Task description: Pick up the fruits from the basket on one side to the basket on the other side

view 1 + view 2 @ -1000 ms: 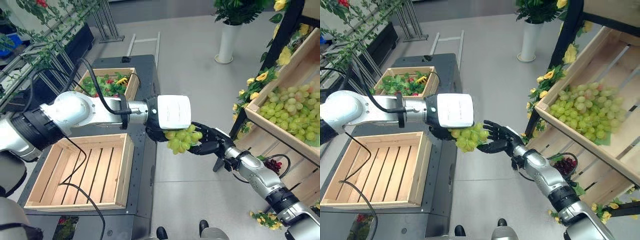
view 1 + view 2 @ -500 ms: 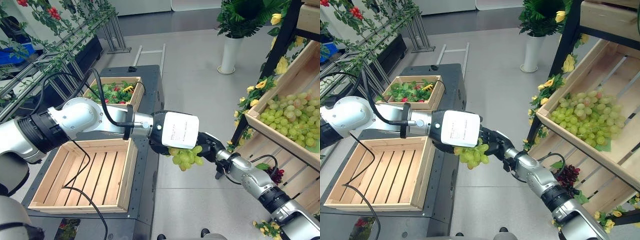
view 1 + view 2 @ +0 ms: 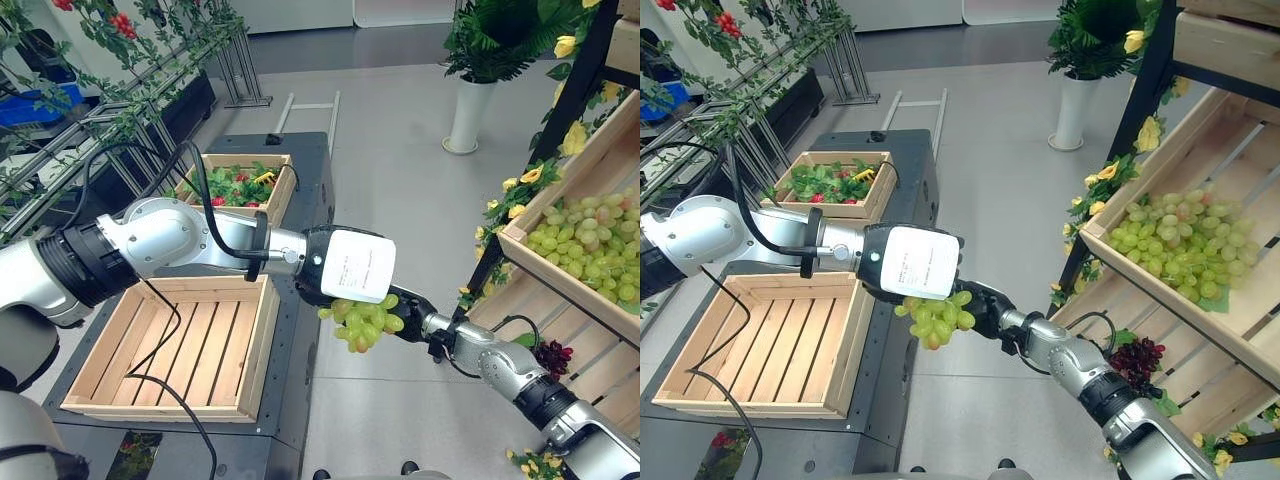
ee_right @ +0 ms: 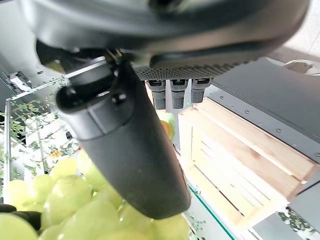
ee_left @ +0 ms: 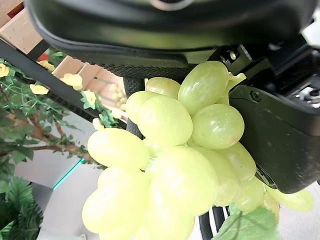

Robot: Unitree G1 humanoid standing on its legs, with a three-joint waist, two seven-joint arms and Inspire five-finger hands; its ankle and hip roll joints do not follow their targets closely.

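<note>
One bunch of green grapes (image 3: 362,321) hangs in mid-air just past the dark counter (image 3: 312,190), under the left hand (image 3: 322,280), whose fingers curl round its top, while the right hand (image 3: 978,302) sits against the bunch at its 3 o'clock side with fingers straight, gripping nothing. Two wooden crates stand on the counter: an empty crate (image 3: 170,345) at 9 o'clock of the grapes and a leaf-filled crate (image 3: 238,183) at 11 o'clock. One slanted shelf crate (image 3: 590,235) at 3 o'clock holds a pile of green grapes (image 3: 592,248).
</note>
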